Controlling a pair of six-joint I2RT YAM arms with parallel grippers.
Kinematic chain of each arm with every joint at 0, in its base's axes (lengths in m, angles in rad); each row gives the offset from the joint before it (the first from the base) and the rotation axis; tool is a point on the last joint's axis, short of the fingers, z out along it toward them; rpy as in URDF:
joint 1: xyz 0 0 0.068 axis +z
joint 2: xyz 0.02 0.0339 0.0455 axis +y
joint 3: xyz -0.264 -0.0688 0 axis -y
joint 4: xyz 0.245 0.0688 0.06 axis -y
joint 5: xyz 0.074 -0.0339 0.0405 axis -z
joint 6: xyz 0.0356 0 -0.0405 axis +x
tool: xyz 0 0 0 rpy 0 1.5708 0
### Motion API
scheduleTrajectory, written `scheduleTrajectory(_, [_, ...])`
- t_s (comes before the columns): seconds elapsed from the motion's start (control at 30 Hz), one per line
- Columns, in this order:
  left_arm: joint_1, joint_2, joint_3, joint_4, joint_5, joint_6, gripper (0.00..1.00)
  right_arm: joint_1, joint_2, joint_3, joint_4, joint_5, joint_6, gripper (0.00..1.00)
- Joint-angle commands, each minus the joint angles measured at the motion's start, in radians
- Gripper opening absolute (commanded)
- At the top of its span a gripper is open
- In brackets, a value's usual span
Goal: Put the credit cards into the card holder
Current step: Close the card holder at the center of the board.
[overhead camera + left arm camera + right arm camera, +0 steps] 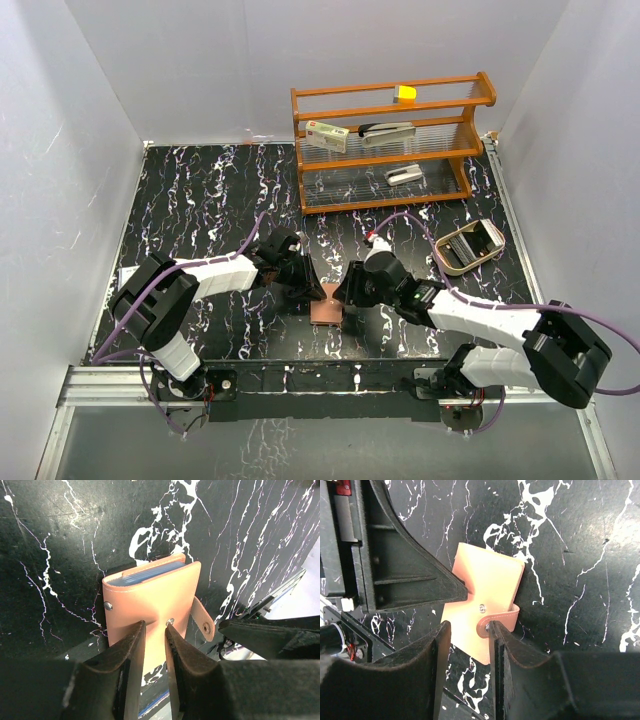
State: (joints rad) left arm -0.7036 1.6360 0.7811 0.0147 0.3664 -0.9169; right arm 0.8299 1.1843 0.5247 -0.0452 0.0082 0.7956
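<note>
Just ahead of my left gripper (154, 630), fingers a slim gap apart and clasping nothing, the card holder (150, 597) lies folded with the credit cards (142, 575) tucked in. My right gripper (468, 630), part open, straddles the loose strap (500, 621); I judge it best to pin the holder with my left tips and press that strap squarely onto the stud (170, 621), no sliding. The holder's long axis runs straight away from those tips, mouth farthest
</note>
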Motion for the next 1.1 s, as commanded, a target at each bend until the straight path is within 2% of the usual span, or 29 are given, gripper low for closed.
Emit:
scheduleTrajectory(0.0, [-0.009,0.039,-0.013,-0.056,-0.064,0.011,0.22,-0.003,0.03,-0.017,0.102,-0.021,0.026,0.34])
scheduleTrajectory(0.4, [-0.011,0.043,-0.018,-0.039,-0.038,-0.004,0.21,-0.003,0.139,0.0,0.184,-0.096,0.034,0.3])
scheduleTrajectory(0.73, [-0.012,0.042,-0.023,-0.044,-0.049,0.004,0.21,-0.003,0.155,0.004,0.148,-0.049,0.013,0.24])
scheduleTrajectory(0.87, [-0.012,0.045,-0.031,-0.034,-0.044,0.004,0.2,-0.003,0.19,0.017,0.128,-0.036,-0.017,0.13])
scheduleTrajectory(1.07, [-0.013,0.037,-0.027,-0.035,-0.046,0.006,0.2,-0.003,0.223,0.042,0.068,-0.015,-0.013,0.13])
